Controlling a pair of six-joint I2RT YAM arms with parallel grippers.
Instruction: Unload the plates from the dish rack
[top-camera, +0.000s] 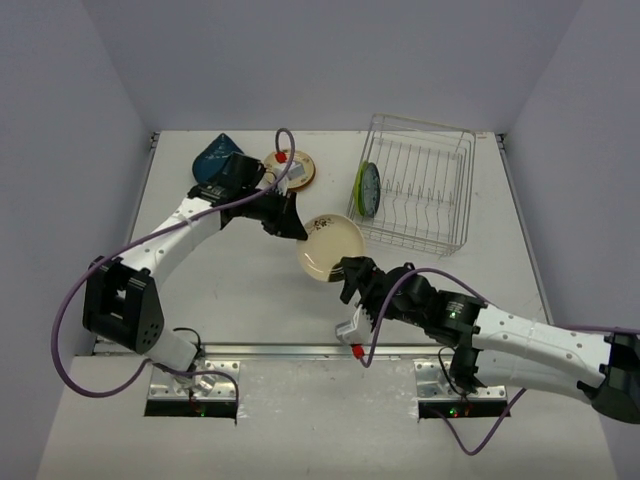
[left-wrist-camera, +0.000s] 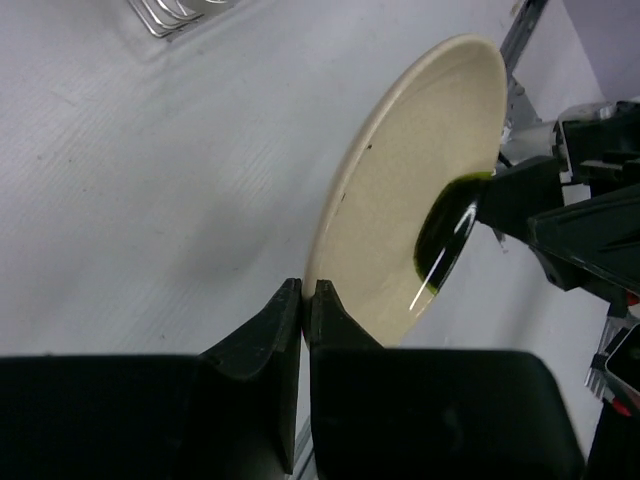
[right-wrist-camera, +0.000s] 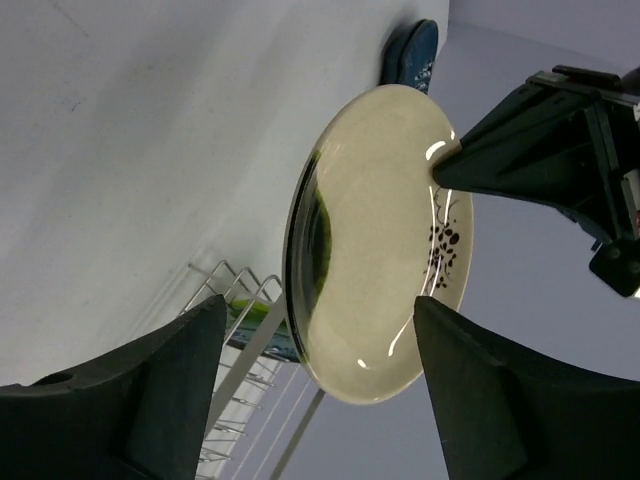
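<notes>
A cream plate (top-camera: 330, 247) with a dark floral mark hangs above the table's middle, tilted. My left gripper (top-camera: 291, 222) is shut on its left rim; in the left wrist view the fingertips (left-wrist-camera: 290, 300) pinch the plate's edge (left-wrist-camera: 400, 200). My right gripper (top-camera: 348, 272) is open at the plate's near edge; in the right wrist view (right-wrist-camera: 320, 305) the plate (right-wrist-camera: 385, 230) stands between the spread fingers, untouched. The dish rack (top-camera: 425, 180) stands at the back right with a lime green plate (top-camera: 368, 188) upright in its left end. A dark blue teardrop dish (top-camera: 214, 155) and a brownish plate (top-camera: 295, 170) lie at the back left.
The brownish plate is partly hidden by the left arm's wrist. The rack's corner (right-wrist-camera: 235, 335) and the green plate (right-wrist-camera: 245, 308) show behind the right fingers. Grey walls close in the table on three sides.
</notes>
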